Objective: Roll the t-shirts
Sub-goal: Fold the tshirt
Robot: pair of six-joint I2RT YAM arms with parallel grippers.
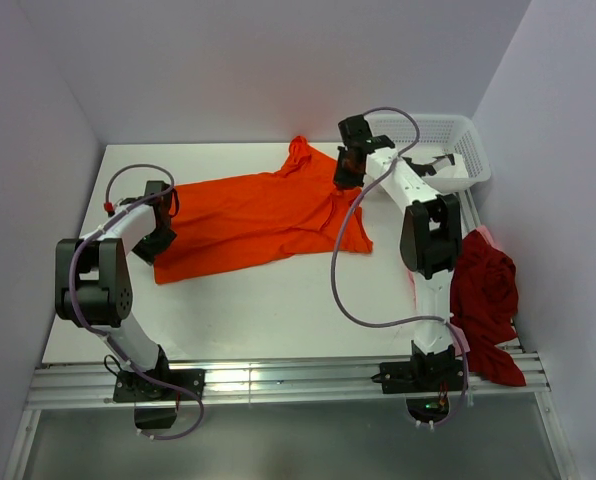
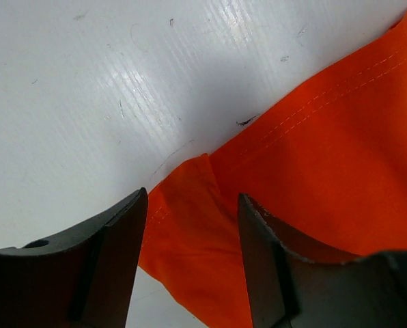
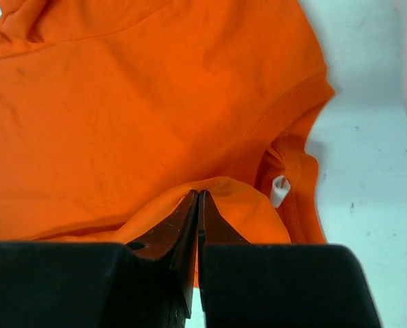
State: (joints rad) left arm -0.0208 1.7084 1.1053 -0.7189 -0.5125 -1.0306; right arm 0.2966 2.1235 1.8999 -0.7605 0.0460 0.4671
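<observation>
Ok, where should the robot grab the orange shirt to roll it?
Probably the hem corner, coming in from the left side. The orange t-shirt lies flat, but that corner is folded over on itself, giving the open left gripper straddling it a raised edge to pinch.

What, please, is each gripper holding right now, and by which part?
The right gripper pinches the orange t-shirt beside its collar; the open left gripper holds nothing.
</observation>
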